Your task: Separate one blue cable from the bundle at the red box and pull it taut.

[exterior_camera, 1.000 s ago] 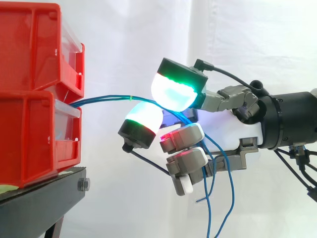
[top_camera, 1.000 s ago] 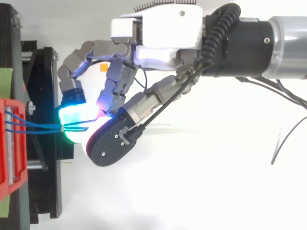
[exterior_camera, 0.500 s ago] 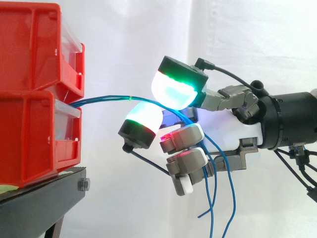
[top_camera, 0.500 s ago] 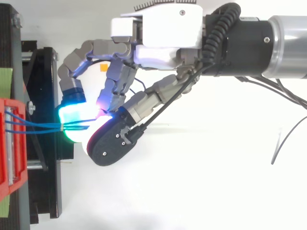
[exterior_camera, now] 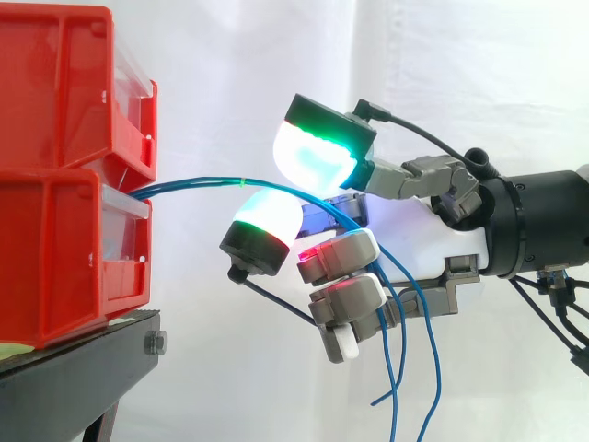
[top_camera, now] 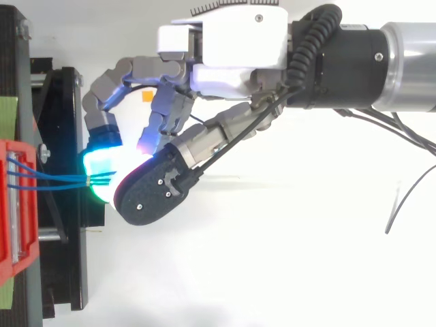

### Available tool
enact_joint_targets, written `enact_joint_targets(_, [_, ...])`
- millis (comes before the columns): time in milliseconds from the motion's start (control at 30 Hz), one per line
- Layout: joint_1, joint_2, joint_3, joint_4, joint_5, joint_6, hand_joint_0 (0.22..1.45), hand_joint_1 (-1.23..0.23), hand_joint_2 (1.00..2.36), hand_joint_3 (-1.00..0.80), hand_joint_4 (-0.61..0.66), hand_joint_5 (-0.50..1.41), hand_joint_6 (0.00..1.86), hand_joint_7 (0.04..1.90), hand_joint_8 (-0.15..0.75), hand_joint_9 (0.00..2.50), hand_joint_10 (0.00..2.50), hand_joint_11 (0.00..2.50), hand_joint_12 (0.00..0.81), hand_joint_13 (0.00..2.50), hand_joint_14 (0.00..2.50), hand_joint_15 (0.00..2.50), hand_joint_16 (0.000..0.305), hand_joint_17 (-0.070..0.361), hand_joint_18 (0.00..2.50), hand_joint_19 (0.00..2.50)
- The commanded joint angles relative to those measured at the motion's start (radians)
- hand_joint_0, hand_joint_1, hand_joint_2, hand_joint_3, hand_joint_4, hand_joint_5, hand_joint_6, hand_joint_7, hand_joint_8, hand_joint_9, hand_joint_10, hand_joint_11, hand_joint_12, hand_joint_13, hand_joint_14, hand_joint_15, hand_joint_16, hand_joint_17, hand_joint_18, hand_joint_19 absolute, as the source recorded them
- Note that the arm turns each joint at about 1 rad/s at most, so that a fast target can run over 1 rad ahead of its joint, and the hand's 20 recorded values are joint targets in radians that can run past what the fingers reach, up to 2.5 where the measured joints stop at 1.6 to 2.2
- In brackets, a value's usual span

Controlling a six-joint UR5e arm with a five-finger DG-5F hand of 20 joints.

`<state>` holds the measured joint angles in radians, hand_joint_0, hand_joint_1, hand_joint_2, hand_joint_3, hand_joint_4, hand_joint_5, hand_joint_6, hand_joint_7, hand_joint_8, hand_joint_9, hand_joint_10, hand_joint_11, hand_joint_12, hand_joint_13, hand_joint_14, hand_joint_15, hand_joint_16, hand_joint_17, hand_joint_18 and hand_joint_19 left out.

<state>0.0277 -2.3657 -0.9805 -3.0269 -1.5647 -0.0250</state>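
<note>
Both views bright, evenly lit, no hard shadows. Side view: white curtain (exterior_camera: 276,55) near blown out, folds faint. Top view: white surface (top_camera: 286,272) washed flat.

Fingertip pads (exterior_camera: 317,161) of hand (top_camera: 225,48) glow white-green, the brightest spots. Magenta spill on inner fingers (top_camera: 148,144). Blue cables (exterior_camera: 193,183) tinted green beside pads.

Red bins (exterior_camera: 64,184) saturated. Black stand (exterior_camera: 74,368) dark, little detail.

Robot lab, white curtain (exterior_camera: 460,74) backdrop, red bins (exterior_camera: 55,184) on black stand (exterior_camera: 74,368)

Blue cables (exterior_camera: 193,184) run frm red bins (exterior_camera: 64,230) into hand's (exterior_camera: 444,235) curled fingers (exterior_camera: 345,254).
</note>
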Motion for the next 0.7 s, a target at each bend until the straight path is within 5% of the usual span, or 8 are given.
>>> enact_joint_targets(0, [0.000, 0.000, 0.000, 0.000, 0.000, -0.001, 0.54, -0.66, 1.00, -0.50, 0.08, -0.16, 0.82, 1.06, 0.308, 1.21, 0.02, 1.41, 0.331, 1.13, 0.02, 1.24, 0.038, 0.085, 0.81, 0.80])
enact_joint_targets(667, [0.000, 0.000, 0.000, -0.007, 0.000, 0.000, 0.60, -0.66, 1.00, -0.50, 0.08, -0.16, 0.81, 1.08, 0.297, 1.20, 0.02, 1.42, 0.315, 1.12, 0.02, 1.26, 0.035, 0.079, 0.78, 0.81])
